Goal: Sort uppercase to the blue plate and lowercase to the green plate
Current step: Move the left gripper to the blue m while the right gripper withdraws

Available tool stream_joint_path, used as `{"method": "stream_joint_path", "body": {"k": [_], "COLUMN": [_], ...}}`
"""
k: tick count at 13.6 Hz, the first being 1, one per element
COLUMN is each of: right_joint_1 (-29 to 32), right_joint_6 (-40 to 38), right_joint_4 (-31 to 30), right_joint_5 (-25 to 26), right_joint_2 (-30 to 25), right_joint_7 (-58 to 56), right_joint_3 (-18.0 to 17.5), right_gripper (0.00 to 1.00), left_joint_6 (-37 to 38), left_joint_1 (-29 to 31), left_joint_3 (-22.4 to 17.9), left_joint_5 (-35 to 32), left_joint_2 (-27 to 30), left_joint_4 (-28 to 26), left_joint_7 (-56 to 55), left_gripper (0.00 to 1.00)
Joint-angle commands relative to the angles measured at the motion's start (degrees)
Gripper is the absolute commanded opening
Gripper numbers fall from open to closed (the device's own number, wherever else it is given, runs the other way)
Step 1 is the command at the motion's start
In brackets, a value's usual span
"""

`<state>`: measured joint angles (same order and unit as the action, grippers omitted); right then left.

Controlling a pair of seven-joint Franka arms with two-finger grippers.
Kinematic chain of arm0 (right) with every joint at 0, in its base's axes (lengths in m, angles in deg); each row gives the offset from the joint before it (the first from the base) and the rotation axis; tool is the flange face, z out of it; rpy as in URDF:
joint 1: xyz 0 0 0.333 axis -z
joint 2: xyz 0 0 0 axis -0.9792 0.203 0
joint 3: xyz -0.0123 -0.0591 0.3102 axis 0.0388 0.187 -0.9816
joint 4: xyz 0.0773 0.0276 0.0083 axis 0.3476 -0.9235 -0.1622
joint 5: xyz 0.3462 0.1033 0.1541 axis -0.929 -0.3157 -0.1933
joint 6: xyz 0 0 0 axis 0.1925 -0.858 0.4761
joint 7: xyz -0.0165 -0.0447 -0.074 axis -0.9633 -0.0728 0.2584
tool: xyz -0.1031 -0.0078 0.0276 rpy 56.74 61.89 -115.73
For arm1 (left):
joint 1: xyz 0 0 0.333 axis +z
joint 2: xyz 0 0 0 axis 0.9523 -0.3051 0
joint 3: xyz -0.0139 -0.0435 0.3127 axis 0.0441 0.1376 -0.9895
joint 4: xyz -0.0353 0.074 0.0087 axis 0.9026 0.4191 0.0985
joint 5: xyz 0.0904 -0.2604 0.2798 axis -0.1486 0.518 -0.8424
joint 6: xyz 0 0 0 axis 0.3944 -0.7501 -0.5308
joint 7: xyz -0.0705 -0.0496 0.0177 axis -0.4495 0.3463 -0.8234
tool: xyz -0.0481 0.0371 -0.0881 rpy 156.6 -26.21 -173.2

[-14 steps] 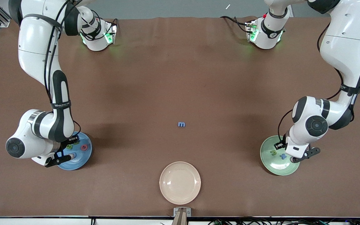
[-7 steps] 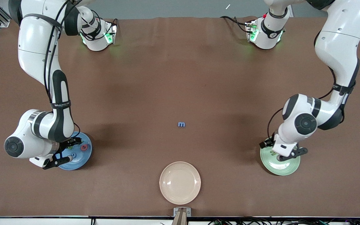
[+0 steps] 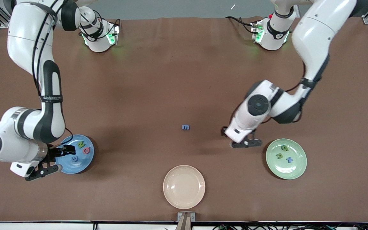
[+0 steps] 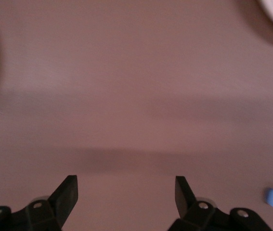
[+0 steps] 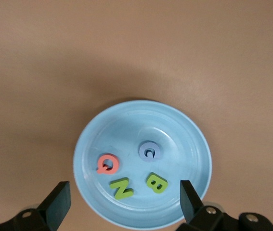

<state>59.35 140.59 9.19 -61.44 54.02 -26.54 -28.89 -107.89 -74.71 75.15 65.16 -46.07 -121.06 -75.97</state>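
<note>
The blue plate (image 3: 77,159), a glossy sky-blue round with a raised rim, is sitting toward the right arm's end of the table and is carrying four tiny foam capitals: a pinkish-red Q (image 5: 108,163), a blue G (image 5: 149,151), a green N (image 5: 121,188) and a green B (image 5: 156,183), all lying flat and apart from one another. The right gripper (image 5: 124,202) is hanging over the plate's edge with its jaws spread wide and nothing between them. The pale mint-green plate (image 3: 295,169) is resting toward the left arm's end and is holding a green q-shape (image 3: 284,148), a green u-shape (image 3: 279,156) and a blue x (image 3: 289,159). The blue m (image 3: 186,127) is lying alone on the brown table (image 3: 177,73), near its middle, farther from the front camera than the empty cream plate (image 3: 184,187). The left gripper (image 4: 125,195) is hovering over bare table between the m and the green plate, jaws parted and gripping nothing.
</note>
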Motion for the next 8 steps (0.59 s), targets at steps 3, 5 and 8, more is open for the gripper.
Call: {"method": "stream_joint_path", "body": {"k": [3, 5, 8], "right_joint_1": [1.4, 2.8, 9.3], "right_joint_6": [-6.4, -8.1, -10.6], "right_joint_4": [-3.6, -5.7, -5.8], "right_joint_5": [0.6, 0.7, 7.8], "right_joint_2": [-10.6, -14.4, -19.1], "right_joint_7": [0.0, 0.0, 4.2], "right_joint_3": [-1.0, -1.6, -9.9], "right_gripper": [1.0, 1.0, 1.0], "left_joint_6": [-2.5, -3.8, -3.8], "left_joint_1": [-7.5, -10.7, -14.1], "left_joint_3": [-0.5, -0.5, -0.6], "left_joint_5": [-4.2, -3.7, -3.7], "left_joint_2": [-5.8, -8.5, -12.9], "left_joint_4": [5.3, 8.1, 13.8], "left_joint_7": [-1.1, -4.1, -7.3], "left_gripper": [0.88, 0.87, 0.82]}}
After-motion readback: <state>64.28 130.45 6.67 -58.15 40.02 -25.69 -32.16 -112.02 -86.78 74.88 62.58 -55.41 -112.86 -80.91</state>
